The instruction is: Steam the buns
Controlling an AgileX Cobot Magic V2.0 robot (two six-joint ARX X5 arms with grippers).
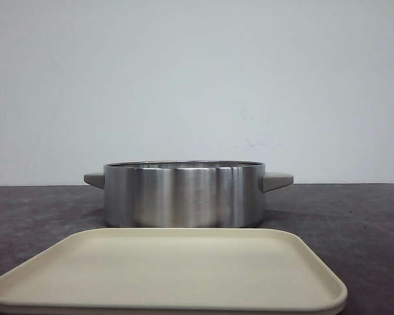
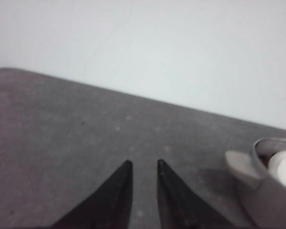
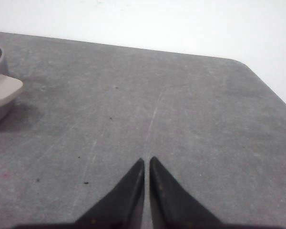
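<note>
Front view: a brushed steel steamer pot (image 1: 184, 194) with two beige side handles standing mid-table on the dark tabletop (image 1: 354, 223), lid off, its inside hidden by the wall from this low angle; just in front of it, at the near edge, a cream rectangular tray (image 1: 167, 275) lying bare, with no bun on it; neither arm in sight. Left wrist view: left gripper (image 2: 144, 164) hovering over bare table to the left of the pot, black fingertips narrowly apart and holding nothing; at the picture's edge, the pot's left handle (image 2: 240, 167) and rim, with part of one white bun (image 2: 283, 168) showing inside, too cropped to make out any printed face. Right wrist view: right gripper (image 3: 147, 162) over bare table to the right of the pot, tips drawn almost together with only a sliver between, gripping nothing; the pot's right handle (image 3: 5, 90) at the edge. Judging by the emptied tray and the bun in the pot, loading looks largely or wholly done, though the count inside cannot be told; probably left: covering the pot, with no lid anywhere in view.
</note>
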